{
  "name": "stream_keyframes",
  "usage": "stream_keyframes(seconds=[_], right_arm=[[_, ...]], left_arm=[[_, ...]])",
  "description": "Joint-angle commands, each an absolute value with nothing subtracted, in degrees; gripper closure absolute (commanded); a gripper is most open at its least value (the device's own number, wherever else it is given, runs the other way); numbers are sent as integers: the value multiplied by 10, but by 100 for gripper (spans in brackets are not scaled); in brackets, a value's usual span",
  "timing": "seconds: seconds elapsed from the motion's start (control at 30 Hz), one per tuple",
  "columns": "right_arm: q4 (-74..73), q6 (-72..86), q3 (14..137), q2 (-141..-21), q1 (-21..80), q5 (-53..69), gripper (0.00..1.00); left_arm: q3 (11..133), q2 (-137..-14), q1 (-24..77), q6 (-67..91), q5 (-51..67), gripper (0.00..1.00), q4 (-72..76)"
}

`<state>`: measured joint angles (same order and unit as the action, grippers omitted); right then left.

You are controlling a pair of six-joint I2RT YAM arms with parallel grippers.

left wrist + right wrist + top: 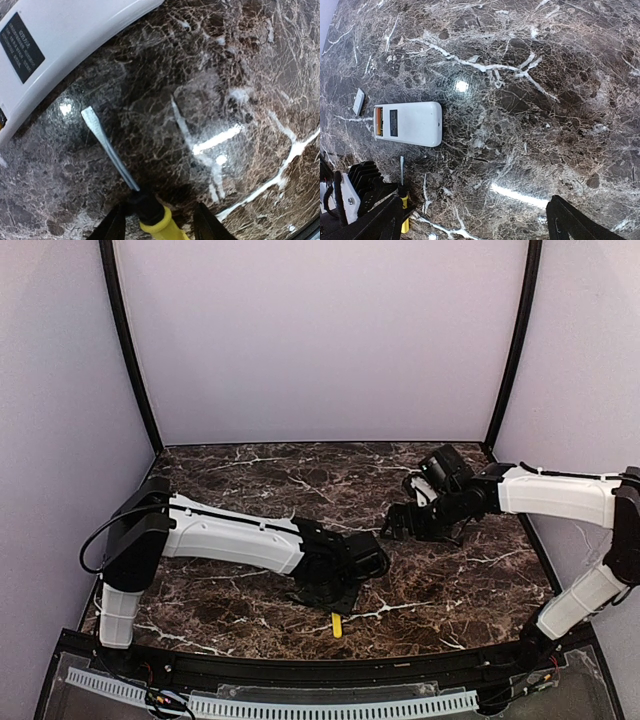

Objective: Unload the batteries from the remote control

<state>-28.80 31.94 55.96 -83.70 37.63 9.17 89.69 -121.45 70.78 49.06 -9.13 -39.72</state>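
At remote control (410, 123) end, batteries (378, 122) mere orange sliver; left jaws spread astride screwdriver (112, 152), right jaws spread

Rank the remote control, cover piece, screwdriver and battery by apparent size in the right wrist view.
1. remote control
2. screwdriver and cover piece: too alike to rank, longer versus wider
3. battery, smallest

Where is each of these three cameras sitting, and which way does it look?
Top external: high behind the arms, looking down and forward at the table; shows both arms, left gripper and right gripper.
Left wrist: on the left arm, close above the table; its fingers flank the screwdriver, near the remote control.
Right wrist: on the right arm, looking down more widely; its open fingers edge the bottom.
Shared: both wrist views show remote control and screwdriver.
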Motion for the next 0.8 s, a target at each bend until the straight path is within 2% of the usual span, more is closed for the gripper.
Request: stream_keyframes(seconds=[0.0,0.1,0.27,0.43,0.57,0.77], right_arm=[[-270,313,550,-825,381,89,1],[-268,312,547,-824,381,89,1],[-269,310,543,-820,381,88,1],[-274,308,545,-815,381,88,1],[-279,305,549,-804,381,85,1],[-276,297,557,-761,381,63,1]], left_arm=[[913,-1222,709,490,-84,55,-424],[913,-1230,705,490,-75,61,-422],[914,-1235,701,487,-67,81,-419],[915,-1228,701,487,-72,93,-427],[885,-1197,703,481,-70,98,-390],[827,-1104,704,461,-89,99,-316]])
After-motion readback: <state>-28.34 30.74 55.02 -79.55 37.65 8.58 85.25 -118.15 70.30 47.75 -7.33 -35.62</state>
